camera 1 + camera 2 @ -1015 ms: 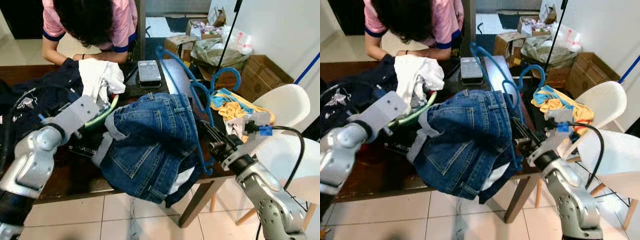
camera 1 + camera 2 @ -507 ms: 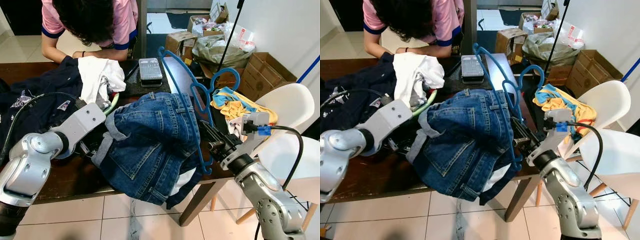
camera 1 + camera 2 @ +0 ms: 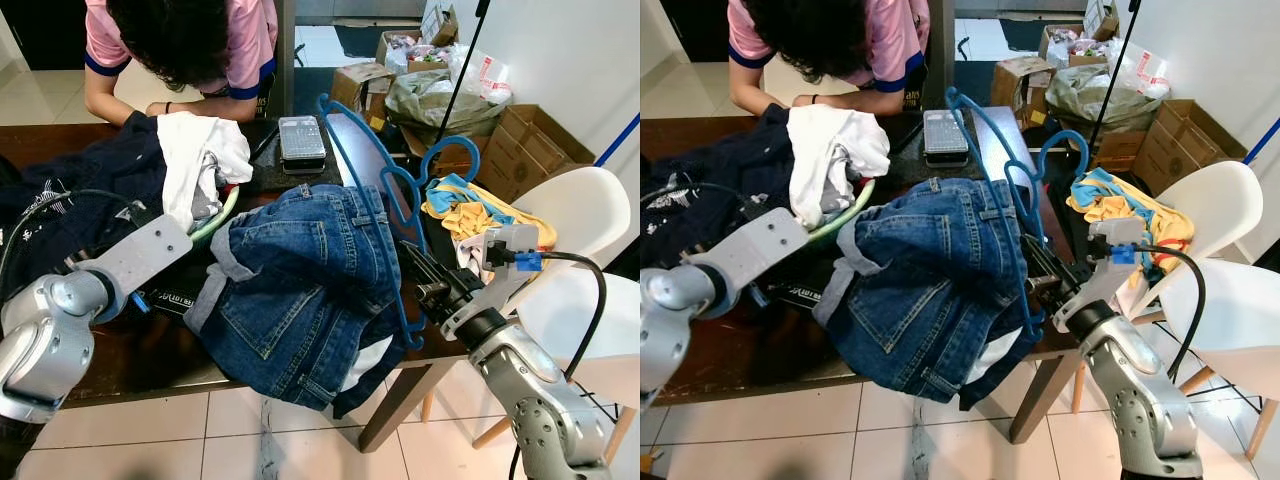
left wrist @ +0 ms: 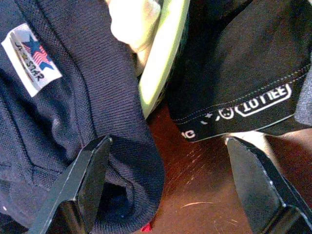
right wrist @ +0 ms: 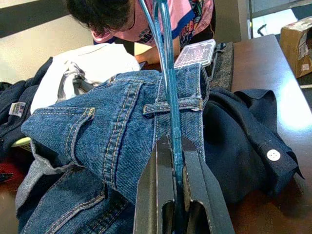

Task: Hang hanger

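Note:
A blue plastic hanger (image 3: 385, 190) stands tilted over the table's right end, with a pair of blue jeans (image 3: 300, 280) lying beside it. My right gripper (image 5: 170, 146) is shut on the hanger's lower bar at the table's right edge. In the right wrist view the bar runs up between the fingers and in front of a belt loop of the jeans (image 5: 122, 131). My left arm (image 3: 100, 280) lies low at the left. Its gripper (image 4: 165, 161) is open above the wooden tabletop, between a navy garment (image 4: 63, 122) and a black garment (image 4: 243, 73), holding nothing.
A person (image 3: 180, 40) bends over the table's far side. A white shirt (image 3: 200, 155), a green bowl rim (image 4: 161, 63) and a grey calculator (image 3: 298, 140) lie on the table (image 3: 130, 360). White chairs (image 3: 580, 210), yellow cloth (image 3: 470, 215) and cardboard boxes (image 3: 530, 140) crowd the right.
My left arm has shifted slightly to the left and lower. The right gripper, hanger and jeans have stayed in place.

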Tool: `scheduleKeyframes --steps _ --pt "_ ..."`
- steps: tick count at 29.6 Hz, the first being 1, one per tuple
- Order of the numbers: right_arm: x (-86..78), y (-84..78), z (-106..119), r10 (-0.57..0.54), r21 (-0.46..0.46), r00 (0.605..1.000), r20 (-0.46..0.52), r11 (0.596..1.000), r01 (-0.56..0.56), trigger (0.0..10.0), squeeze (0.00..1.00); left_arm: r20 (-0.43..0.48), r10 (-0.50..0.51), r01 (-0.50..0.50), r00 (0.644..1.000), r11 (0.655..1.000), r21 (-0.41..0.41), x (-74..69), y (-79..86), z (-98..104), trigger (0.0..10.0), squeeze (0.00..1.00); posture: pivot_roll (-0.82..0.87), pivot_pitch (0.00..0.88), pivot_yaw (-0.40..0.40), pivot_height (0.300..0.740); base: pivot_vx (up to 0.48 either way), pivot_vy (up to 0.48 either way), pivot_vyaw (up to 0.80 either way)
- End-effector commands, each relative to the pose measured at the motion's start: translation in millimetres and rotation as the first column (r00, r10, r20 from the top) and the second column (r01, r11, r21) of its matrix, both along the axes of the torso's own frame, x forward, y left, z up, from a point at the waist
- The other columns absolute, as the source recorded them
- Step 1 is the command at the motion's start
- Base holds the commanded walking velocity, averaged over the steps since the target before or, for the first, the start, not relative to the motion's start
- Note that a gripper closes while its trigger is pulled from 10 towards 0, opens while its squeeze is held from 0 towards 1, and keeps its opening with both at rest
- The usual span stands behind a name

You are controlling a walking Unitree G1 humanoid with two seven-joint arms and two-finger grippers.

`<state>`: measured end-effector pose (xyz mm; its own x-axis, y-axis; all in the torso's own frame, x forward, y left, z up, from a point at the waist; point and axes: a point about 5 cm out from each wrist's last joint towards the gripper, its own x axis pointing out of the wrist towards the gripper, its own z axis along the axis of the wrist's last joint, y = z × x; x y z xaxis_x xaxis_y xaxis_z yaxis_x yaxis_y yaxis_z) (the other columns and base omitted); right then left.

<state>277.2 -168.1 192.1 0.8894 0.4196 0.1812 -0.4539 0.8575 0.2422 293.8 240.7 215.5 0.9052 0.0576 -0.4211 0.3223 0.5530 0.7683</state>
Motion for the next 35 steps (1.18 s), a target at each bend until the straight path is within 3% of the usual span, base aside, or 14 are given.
scheduleKeyframes --steps 1,4,8,10,18,20,21,22,25,26,27,30,33,35 --pt "-0.5 -1.4 -4 -0.009 0.000 1.000 -0.010 1.000 0.009 10.0 0.00 -0.041 0.044 -0.042 0.998 0.998 0.052 -2.0 11.0 -10 6.0 0.00 0.05 0.147 -0.030 0.740 0.000 0.000 0.00" --pt "-0.6 -2.9 -4 -0.014 -0.003 1.000 -0.011 1.000 0.014 10.0 0.00 -0.025 0.080 -0.077 0.996 0.992 0.103 -1.5 19.9 -9 3.9 0.00 0.05 0.145 -0.031 0.740 0.000 0.000 0.00" --pt "-0.6 -3.3 -5 -0.015 -0.004 1.000 -0.012 1.000 0.015 10.0 0.00 -0.016 0.093 -0.091 0.996 0.988 0.124 -1.4 22.8 -8 3.9 0.00 0.05 0.145 -0.031 0.740 0.000 0.000 0.00" --pt "-0.3 -3.6 -5 -0.015 -0.006 1.000 -0.013 1.000 0.015 10.0 0.00 0.006 0.129 -0.128 0.992 0.973 0.193 -1.6 34.6 -5 0.0 0.00 0.05 0.138 -0.032 0.740 0.000 0.000 0.00" --pt "0.1 -3.0 -6 -0.013 -0.008 1.000 -0.016 1.000 0.013 10.0 0.00 0.028 0.158 -0.161 0.987 0.961 0.224 -1.8 45.1 -1 0.0 0.00 0.05 0.135 -0.032 0.740 0.000 0.000 0.00" --pt "0.2 -2.9 -7 -0.013 -0.008 1.000 -0.017 1.000 0.013 10.0 0.00 0.036 0.154 -0.158 0.987 0.976 0.152 0.2 41.5 3 0.0 0.00 0.05 0.134 -0.031 0.740 0.000 0.000 0.00" --pt "0.3 -3.0 -7 -0.014 -0.008 1.000 -0.017 1.000 0.014 10.0 0.00 0.078 0.127 -0.125 0.989 0.992 -0.026 5.6 28.3 15 0.0 0.00 0.05 0.136 -0.033 0.740 0.000 0.000 0.00" --pt "0.3 -3.5 -7 -0.016 -0.008 1.000 -0.017 1.000 0.016 10.0 0.00 0.222 0.080 -0.018 0.972 0.962 -0.271 14.7 8.8 48 0.0 0.00 0.05 0.136 -0.033 0.740 0.000 0.000 0.00" --pt "0.3 -3.8 -7 -0.017 -0.008 1.000 -0.017 1.000 0.017 10.0 0.00 0.326 0.058 0.087 0.944 0.906 -0.413 17.5 -3.2 73 0.0 0.00 0.05 0.136 -0.033 0.740 0.000 0.000 0.00" --pt "0.4 -4.0 -7 -0.018 -0.009 1.000 -0.017 1.000 0.018 10.0 0.00 0.451 0.064 0.199 0.890 0.836 -0.511 17.6 -10.0 103 0.0 0.00 0.05 0.136 -0.033 0.740 0.000 0.000 0.00" --pt "0.4 -4.0 -7 -0.018 -0.009 1.000 -0.017 1.000 0.018 10.0 0.00 0.451 0.064 0.199 0.890 0.836 -0.511 17.6 -10.0 103 0.0 0.00 0.05 0.136 -0.033 0.740 0.000 0.000 0.00" --pt "1.2 -2.7 -7 -0.017 -0.005 1.000 -0.016 1.000 0.017 10.0 0.00 0.691 0.165 0.420 0.704 0.688 -0.592 8.7 0.4 179 0.0 0.00 0.06 0.134 -0.033 0.740 0.000 0.000 0.00" --pt "1.5 -2.0 -8 -0.016 -0.004 1.000 -0.017 1.000 0.016 10.0 0.00 0.723 0.199 0.464 0.662 0.649 -0.603 6.1 6.7 194 0.0 0.00 0.06 0.133 -0.031 0.740 0.000 0.000 0.00" --pt "2.0 -1.2 -9 -0.016 -0.001 1.000 -0.018 1.000 0.016 10.0 0.00 0.776 0.259 0.579 0.576 0.541 -0.610 -2.6 15.0 224 0.0 0.00 0.06 0.132 -0.032 0.740 0.000 0.000 0.00"
